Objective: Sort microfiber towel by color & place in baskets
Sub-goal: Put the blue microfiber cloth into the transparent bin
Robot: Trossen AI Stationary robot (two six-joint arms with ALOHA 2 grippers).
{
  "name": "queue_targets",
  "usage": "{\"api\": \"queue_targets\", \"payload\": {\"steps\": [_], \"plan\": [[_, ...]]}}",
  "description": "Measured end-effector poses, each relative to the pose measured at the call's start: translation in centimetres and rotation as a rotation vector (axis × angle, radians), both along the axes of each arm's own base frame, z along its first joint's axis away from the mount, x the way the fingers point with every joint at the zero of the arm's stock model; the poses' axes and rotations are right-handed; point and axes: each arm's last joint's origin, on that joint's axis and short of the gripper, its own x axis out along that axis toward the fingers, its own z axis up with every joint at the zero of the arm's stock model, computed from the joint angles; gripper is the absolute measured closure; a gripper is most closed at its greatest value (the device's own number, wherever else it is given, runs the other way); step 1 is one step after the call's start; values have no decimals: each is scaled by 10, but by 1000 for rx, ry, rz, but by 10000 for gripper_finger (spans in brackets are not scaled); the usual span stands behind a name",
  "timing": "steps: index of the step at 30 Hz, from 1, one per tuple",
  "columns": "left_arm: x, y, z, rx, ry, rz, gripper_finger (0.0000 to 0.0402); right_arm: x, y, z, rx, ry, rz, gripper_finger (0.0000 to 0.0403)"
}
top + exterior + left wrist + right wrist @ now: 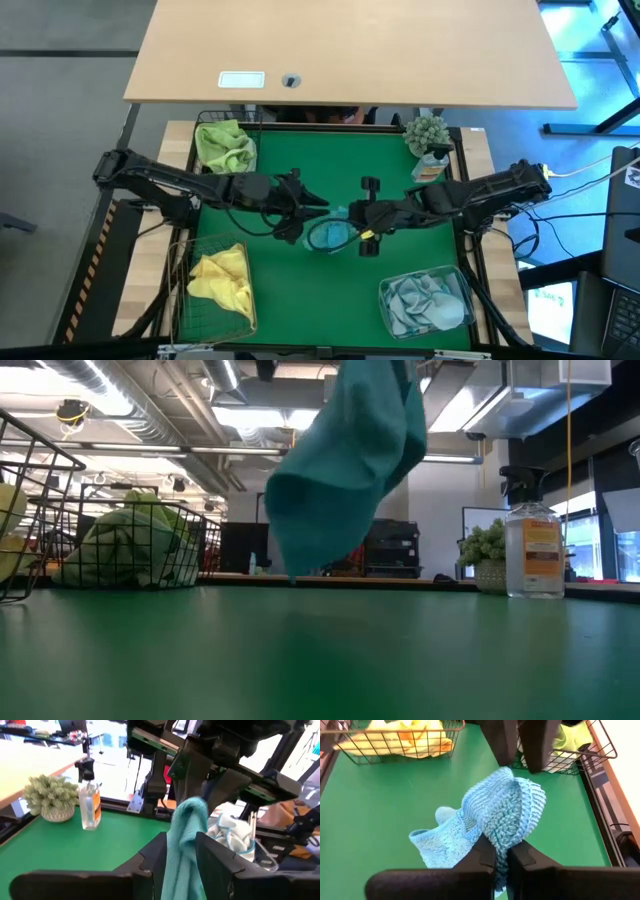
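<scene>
A teal microfiber towel (330,236) hangs over the middle of the green table, between my two grippers. My right gripper (501,855) comes in from the table's right and is shut on it. My left gripper (182,865) comes in from the left, and its open fingers point at the hanging towel (187,835). In the low view the towel (350,460) hangs clear of the table top. The black wire basket (200,122) holds green towels, the tan wire basket (184,262) yellow ones, and the clear tub (386,292) grey-blue ones. My right gripper pinches a bunched fold of the towel (506,836) between its two fingers, several layers thick. The fingers slant down from the table's right. The towel hangs below them, slack and lifted clear of the table. My left gripper: I cannot tell whether its fingers (155,862) touch the towel.
A small potted plant (428,132) and a clear spray bottle (432,166) stand at the far right corner. The black basket is far left, the tan basket near left, the tub near right. Bare green table lies between them around the grippers.
</scene>
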Motion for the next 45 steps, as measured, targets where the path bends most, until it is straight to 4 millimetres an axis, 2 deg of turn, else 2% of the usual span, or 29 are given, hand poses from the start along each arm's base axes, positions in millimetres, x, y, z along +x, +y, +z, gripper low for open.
{"api": "queue_targets", "payload": {"steps": [4, 10, 20, 25, 30, 37, 45], "plan": [[-15, 0, 11, 0, 6, -12, 303, -10, 5, 16, 18, 11, 0, 397], [-38, 0, 17, -4, 93, -79, 303, -29, 20, 45, 59, -1, 2, 394], [-81, 6, 43, 10, 55, -93, 303, -76, 46, 99, 173, -31, 73, 394], [-103, 9, 52, 65, 49, -101, 303, -102, 58, 116, 293, -23, 91, 394], [-130, 14, 58, 71, 61, -92, 303, -124, 74, 121, 415, 28, 108, 396], [-168, 21, 67, 84, 39, -16, 303, -151, 91, 111, 445, 152, 71, 394], [-183, 24, 63, 58, 82, -9, 303, -176, 104, 106, 545, 255, -14, 393]]}}
